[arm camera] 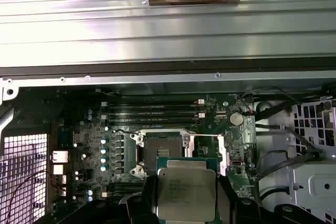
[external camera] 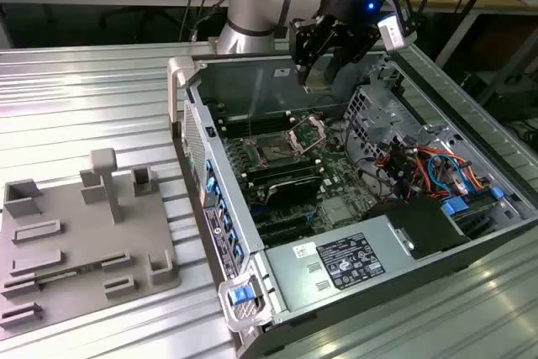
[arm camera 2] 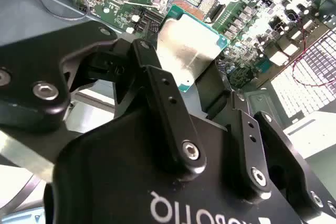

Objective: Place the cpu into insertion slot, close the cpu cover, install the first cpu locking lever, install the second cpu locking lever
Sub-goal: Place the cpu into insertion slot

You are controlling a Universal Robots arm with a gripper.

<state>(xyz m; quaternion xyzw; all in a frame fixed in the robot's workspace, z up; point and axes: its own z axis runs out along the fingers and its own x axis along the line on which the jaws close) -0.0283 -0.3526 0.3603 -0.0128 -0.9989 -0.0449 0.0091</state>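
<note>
The tool (external camera: pixel 314 73) hangs above the open computer case (external camera: pixel 195 124) that stands on the ribbed metal table (external camera: pixel 84 81), and it is closed on the cpu (external camera: pixel 318 81), one finger on each of two opposite edges. In the second wrist view the black fingers (arm camera 2: pixel 157 80) pinch the cpu (arm camera 2: pixel 189 51) with its silvery face turned toward the camera. The insertion slot (external camera: pixel 273 150) lies bare on the green board, with the cpu cover (external camera: pixel 308 132) tipped up on the side toward the exterior view's right, so nothing is seated yet. From the tool the slot lies lower down and off toward the exterior view's left, the two well apart in height. In the first wrist view the cpu (arm camera: pixel 186 195) sits just beside the edge of the insertion slot (arm camera: pixel 164 148), its sides running roughly parallel to the slot's, so the offset looks to be mostly sideways and downward rather than a matter of twist.
</note>
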